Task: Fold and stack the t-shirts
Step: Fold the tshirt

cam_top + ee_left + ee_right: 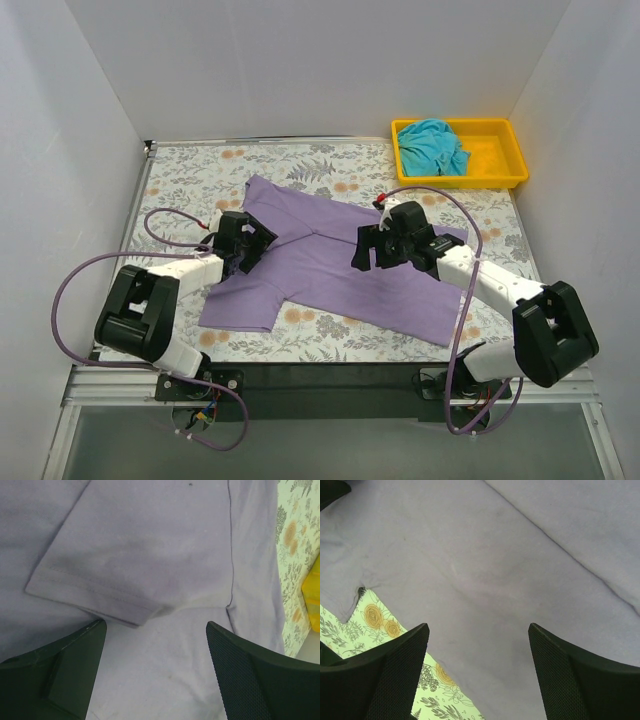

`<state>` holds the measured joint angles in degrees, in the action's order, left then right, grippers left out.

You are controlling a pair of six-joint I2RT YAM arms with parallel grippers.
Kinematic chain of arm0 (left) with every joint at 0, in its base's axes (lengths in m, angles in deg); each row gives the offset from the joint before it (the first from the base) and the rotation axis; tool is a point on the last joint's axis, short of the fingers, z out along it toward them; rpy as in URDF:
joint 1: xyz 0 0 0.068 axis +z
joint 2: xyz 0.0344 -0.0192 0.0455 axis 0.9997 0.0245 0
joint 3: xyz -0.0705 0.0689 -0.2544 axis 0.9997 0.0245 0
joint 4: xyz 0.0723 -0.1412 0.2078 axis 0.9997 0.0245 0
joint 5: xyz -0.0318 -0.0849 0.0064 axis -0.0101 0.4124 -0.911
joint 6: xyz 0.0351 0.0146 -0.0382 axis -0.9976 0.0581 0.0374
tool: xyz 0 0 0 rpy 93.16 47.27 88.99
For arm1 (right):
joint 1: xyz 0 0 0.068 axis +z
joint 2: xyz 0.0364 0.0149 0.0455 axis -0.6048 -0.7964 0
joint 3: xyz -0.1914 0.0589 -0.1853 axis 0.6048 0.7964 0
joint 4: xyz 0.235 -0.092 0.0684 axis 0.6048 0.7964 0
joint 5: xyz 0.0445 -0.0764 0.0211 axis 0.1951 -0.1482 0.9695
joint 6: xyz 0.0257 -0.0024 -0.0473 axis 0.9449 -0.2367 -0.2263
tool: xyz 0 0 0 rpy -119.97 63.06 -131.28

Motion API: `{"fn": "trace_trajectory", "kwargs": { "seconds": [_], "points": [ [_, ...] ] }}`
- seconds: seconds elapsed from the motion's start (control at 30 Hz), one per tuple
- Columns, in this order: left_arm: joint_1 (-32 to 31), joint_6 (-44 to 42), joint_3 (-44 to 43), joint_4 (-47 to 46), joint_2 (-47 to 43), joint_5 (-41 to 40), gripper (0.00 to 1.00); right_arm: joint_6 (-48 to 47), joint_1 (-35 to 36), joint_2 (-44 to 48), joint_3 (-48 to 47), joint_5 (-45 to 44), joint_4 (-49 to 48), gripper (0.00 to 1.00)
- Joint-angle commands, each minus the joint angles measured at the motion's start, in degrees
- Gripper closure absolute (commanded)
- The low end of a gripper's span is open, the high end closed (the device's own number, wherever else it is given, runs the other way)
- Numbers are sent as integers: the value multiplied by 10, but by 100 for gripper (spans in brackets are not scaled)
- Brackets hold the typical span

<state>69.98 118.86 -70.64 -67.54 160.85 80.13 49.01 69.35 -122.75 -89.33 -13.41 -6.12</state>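
Gaping empty over lavender t-shirt (312,262), left end effector (156,625) by sleeve hem (90,592), right end effector (478,627) seemingly near edge

White walls (300,60) enclose a floral-patterned table (300,160) under even light.

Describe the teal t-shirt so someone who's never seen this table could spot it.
At the far right corner of the table sits a yellow tray. The teal t-shirt lies crumpled in its left half, unlike the lavender t-shirt spread out mid-table.
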Motion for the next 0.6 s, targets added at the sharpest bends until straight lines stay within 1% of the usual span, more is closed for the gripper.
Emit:
{"fn": "trace_trajectory", "kwargs": {
  "seconds": [0.0, 0.17, 0.3, 0.57],
  "points": [
    [-4, 8, -10, -29, 5, -21, 25, -3, -8, 28, 2, -4, -21, 27],
    [-5, 9, -17, -42, 16, -16, 27, -6, -15, 36, 5, -3, -21, 27],
    [-5, 10, -30, -46, 25, -8, 31, -6, -18, 37, 8, -3, -21, 27],
    [-8, -9, -53, -60, 46, -10, 32, -5, -22, 36, 10, -3, -21, 27]
  ]
}}
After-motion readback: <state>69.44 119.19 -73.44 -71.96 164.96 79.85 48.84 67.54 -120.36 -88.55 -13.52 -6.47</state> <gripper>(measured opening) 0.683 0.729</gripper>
